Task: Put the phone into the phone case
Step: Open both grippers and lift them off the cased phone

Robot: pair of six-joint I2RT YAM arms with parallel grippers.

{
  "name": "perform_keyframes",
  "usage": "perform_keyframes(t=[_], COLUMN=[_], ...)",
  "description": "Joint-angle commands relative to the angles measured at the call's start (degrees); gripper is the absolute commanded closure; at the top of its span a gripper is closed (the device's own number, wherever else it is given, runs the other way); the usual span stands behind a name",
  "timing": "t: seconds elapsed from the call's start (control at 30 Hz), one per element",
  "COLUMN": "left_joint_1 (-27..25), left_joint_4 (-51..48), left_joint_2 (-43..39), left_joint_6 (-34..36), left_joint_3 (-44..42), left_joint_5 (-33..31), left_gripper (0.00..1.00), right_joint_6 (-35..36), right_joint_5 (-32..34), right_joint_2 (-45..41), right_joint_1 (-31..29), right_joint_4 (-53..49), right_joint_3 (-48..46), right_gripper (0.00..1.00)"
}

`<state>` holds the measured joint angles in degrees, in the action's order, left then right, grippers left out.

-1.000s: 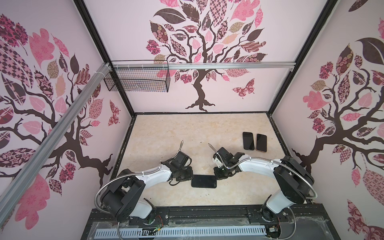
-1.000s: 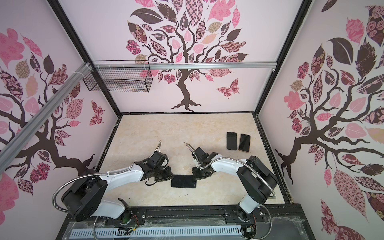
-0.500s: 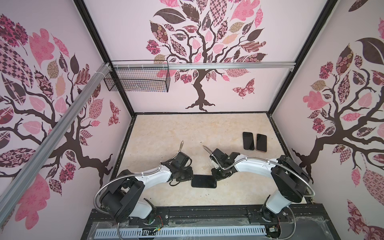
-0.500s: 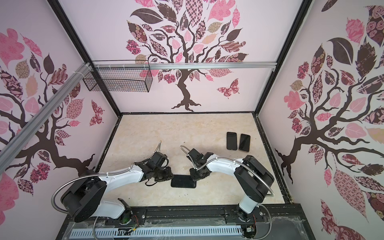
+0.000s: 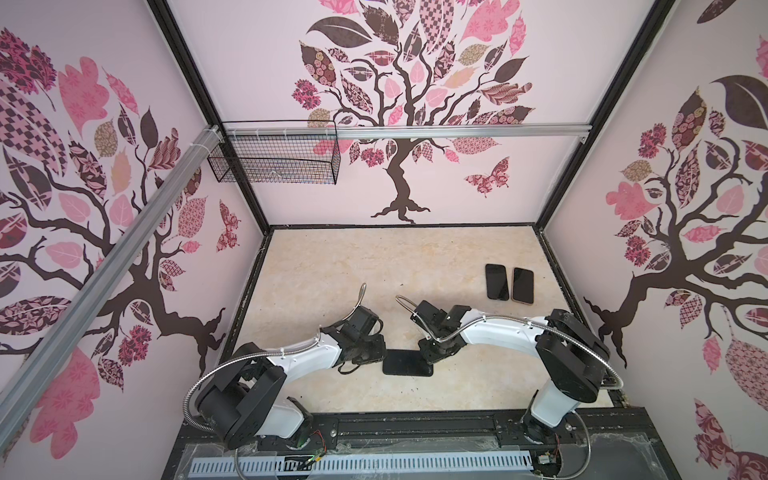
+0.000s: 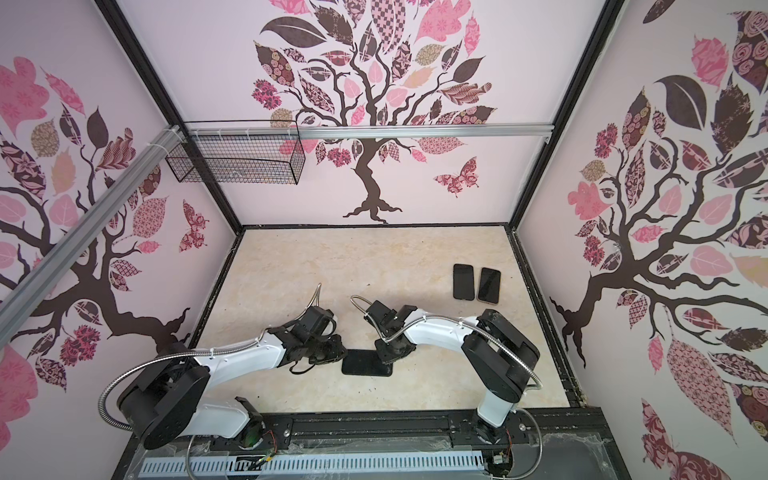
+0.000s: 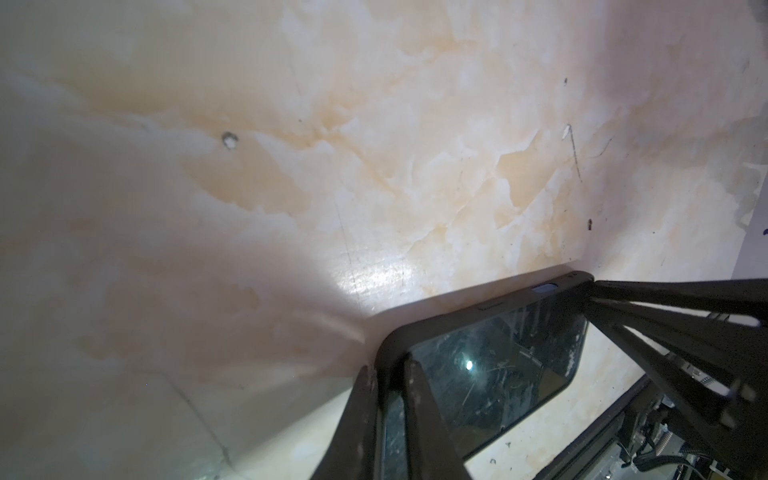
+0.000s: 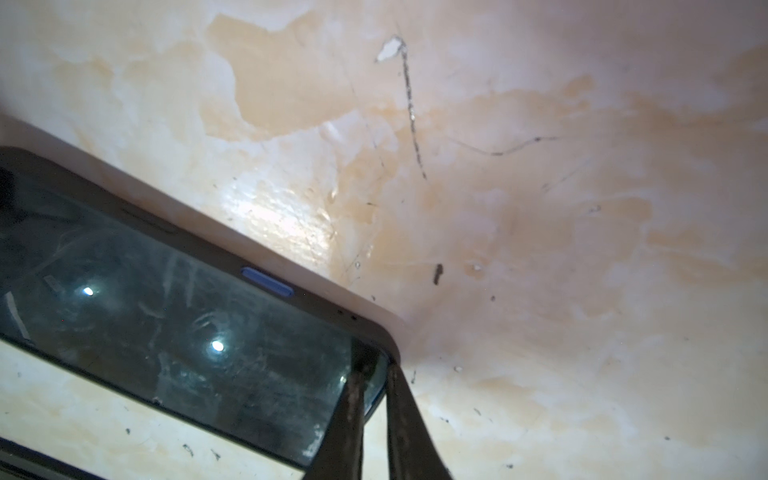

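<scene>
The phone [image 5: 406, 363] lies flat and screen up near the front middle of the table [image 5: 374, 266], seated inside the phone case [image 7: 457, 309]. The case's dark rim runs around the glass, and a blue side button shows on one long edge in both wrist views. In both top views the cased phone lies crosswise between the two arms, one short end toward each.

The left gripper [image 7: 388, 374] is at the phone's left end. Its fingers [image 7: 419, 415] are drawn close together, one over the screen and one outside the rim, pinching the phone case at a corner. The right gripper [image 8: 376, 374] is at the opposite end, at the corner near the blue button. Its fingers [image 8: 405, 419] are nearly together as well and grip the case rim between them.

Well apart from this, at the far right of the table, two more phones [image 5: 497, 281] [image 5: 523, 285] lie side by side, just beside each other. A wire basket [image 5: 274, 158] hangs from the rail at the back left, against walls printed with pink and brown trees.
</scene>
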<state>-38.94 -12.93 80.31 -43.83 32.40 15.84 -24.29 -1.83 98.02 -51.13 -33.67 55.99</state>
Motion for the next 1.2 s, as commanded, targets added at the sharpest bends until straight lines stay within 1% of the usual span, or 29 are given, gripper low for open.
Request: perform_keyframes(t=[0.0, 0.2, 0.43, 0.6, 0.87, 1.17], left_joint_1=[-1.45, -1.4, -1.4, -1.41, -1.41, -1.43], left_joint_4=[1.76, 2.03, 2.12, 2.15, 2.21, 1.54], left_joint_2=[-0.58, -1.57, -2.08, -2.23, -2.84, -3.96], left_joint_6=[-0.81, -1.26, -1.56, -1.64, -1.95, -1.84], left_joint_3=[-2.39, -3.7, -4.5, -4.88, -5.57, -5.65], left_joint_5=[2.71, 2.62, 2.45, 2.35, 2.16, 2.16], left_gripper=[0.85, 0.85, 0.85, 0.85, 0.85, 0.85], right_joint_6=[0.74, 1.3, 1.94, 2.49, 3.55, 4.16], right_joint_5=[0.57, 1.98, 4.35, 4.66, 6.82, 6.4], right_joint_2=[8.48, 8.94, 8.03, 5.78, 1.17, -0.83], right_joint_1=[-1.32, -1.48, -1.95, -2.13, -2.09, -2.0], right_joint_4=[5.57, 3.95, 0.43, -1.67, -6.86, -7.37], right_joint_3=[-4.12, -3.47, -1.73, -0.6, 2.79, 3.69], right_gripper=[0.83, 0.77, 0.76, 0.75, 0.7, 0.7])
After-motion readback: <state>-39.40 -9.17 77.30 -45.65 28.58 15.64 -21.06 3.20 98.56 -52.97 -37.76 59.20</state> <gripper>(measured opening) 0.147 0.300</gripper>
